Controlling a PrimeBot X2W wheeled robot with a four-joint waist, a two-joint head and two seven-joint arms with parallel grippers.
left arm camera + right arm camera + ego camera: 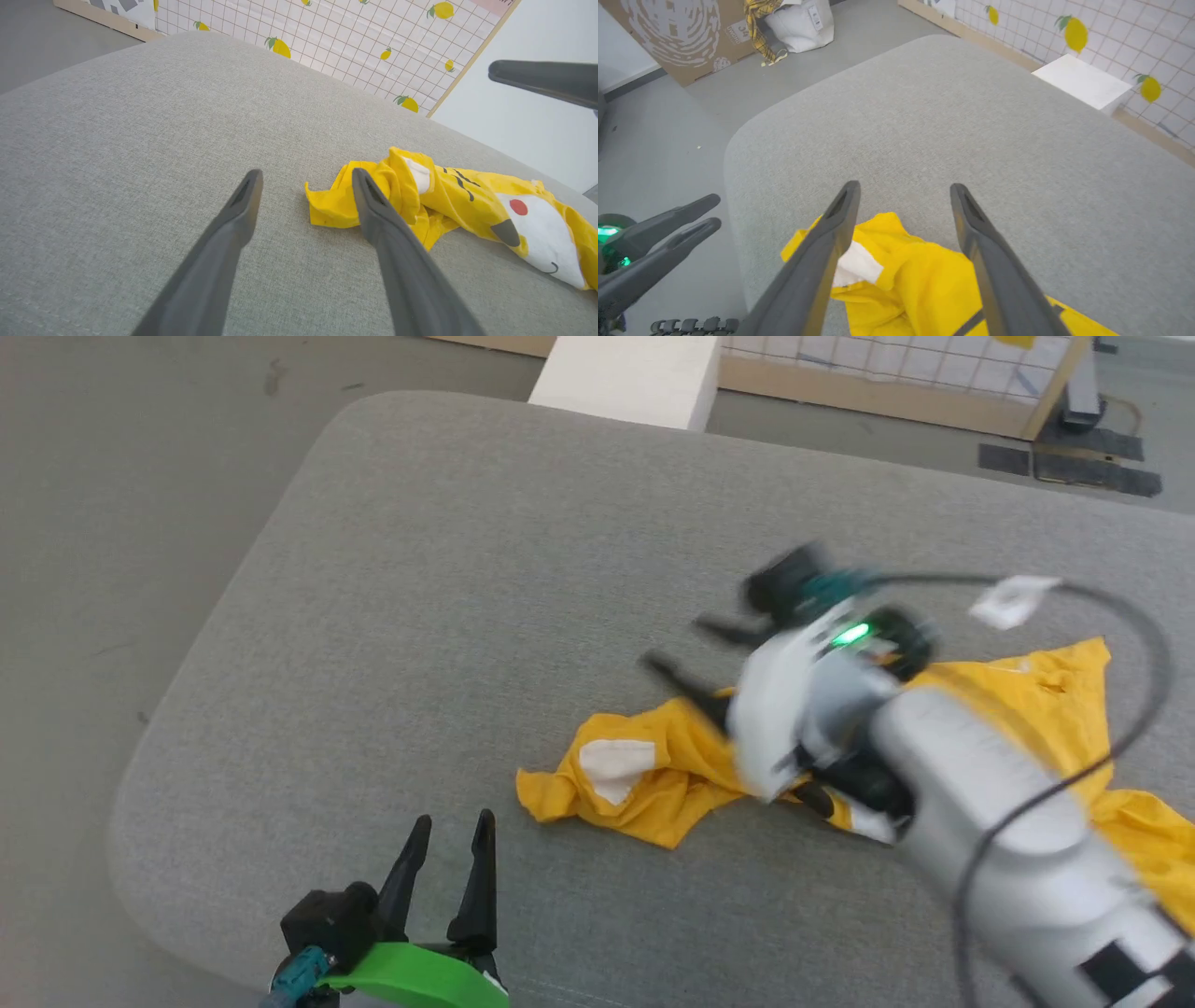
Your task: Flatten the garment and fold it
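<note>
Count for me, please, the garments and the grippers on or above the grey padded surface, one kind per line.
Yellow garment: 1
Grippers: 2 (left gripper, right gripper)
Total: 3

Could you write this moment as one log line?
yellow T-shirt: crumpled on grey fabric surface | right pincer: open, over it | left pincer: open, apart
</note>
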